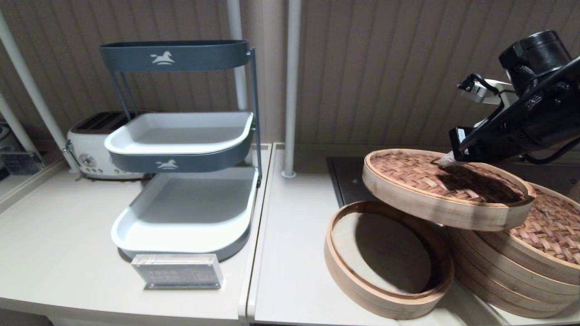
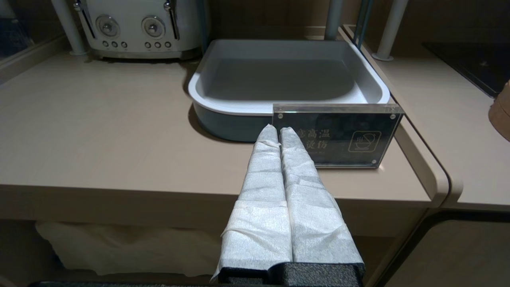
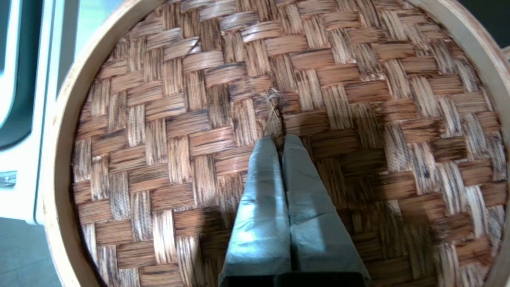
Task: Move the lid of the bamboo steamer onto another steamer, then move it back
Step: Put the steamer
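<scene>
The bamboo steamer lid (image 1: 446, 188) hangs tilted in the air, its left side over the low open basket (image 1: 362, 290) and its right side reaching over the taller steamer (image 1: 512, 276). That steamer's own woven lid (image 1: 555, 228) shows behind it. My right gripper (image 1: 446, 159) is shut on the lid's small centre loop (image 3: 273, 107). In the right wrist view the woven top (image 3: 191, 119) fills the picture under the gripper (image 3: 279, 137). My left gripper (image 2: 278, 128) is shut and empty, parked low before the counter's front edge, out of the head view.
A three-tier grey and white rack (image 1: 181, 136) stands at the centre left with a toaster (image 1: 90, 145) behind it. An acrylic sign (image 1: 177, 270) sits by the front edge. A dark hob (image 1: 346, 179) lies behind the steamers, with a white pole (image 1: 290, 90) to its left.
</scene>
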Robot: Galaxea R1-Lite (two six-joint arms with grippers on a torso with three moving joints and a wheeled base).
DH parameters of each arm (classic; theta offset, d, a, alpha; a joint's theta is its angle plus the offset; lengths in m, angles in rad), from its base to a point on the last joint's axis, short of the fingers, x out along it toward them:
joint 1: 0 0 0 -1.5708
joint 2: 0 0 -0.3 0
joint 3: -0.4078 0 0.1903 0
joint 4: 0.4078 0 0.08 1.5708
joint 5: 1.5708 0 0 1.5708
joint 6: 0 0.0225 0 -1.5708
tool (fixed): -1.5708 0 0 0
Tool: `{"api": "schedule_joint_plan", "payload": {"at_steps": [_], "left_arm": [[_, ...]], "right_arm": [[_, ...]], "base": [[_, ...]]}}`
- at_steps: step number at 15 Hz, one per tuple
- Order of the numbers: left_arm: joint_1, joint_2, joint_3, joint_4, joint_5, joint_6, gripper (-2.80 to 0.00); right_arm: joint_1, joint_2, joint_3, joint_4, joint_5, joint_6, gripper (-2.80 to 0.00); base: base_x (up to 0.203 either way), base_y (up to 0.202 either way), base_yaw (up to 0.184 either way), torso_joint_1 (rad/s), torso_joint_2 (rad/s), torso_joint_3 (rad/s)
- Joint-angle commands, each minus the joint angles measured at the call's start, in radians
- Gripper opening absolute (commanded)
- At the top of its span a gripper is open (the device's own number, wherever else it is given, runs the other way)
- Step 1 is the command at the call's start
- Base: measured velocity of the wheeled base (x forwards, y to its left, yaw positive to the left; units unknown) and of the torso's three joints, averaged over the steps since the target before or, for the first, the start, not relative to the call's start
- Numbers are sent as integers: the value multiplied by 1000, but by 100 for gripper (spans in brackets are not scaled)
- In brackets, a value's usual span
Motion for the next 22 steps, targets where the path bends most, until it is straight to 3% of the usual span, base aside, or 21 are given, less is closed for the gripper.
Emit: {"api": "schedule_joint_plan", "payload": {"at_steps": [1,8,12,20,22], "left_arm": [[0,-2,28,-1,0,0,-280],[0,-2,28,-1,0,0,-280],[0,-2,28,-1,0,0,-280],[0,-2,28,-1,0,0,-280],[0,-2,28,-1,0,0,-280]], "right_arm": [[26,10,2,1,-6,7,-280],[70,44,38,-29,-49,23,-280],[79,54,107,-151,-50,20,-280],[113,113,124,-169,-68,22,-280],[129,145,137,-234,-90,21,-280]], "base": [[0,0,0,0,0,0],[0,0,0,0,0,0],[0,0,0,0,0,0],[0,0,0,0,0,0],[0,0,0,0,0,0]]}}
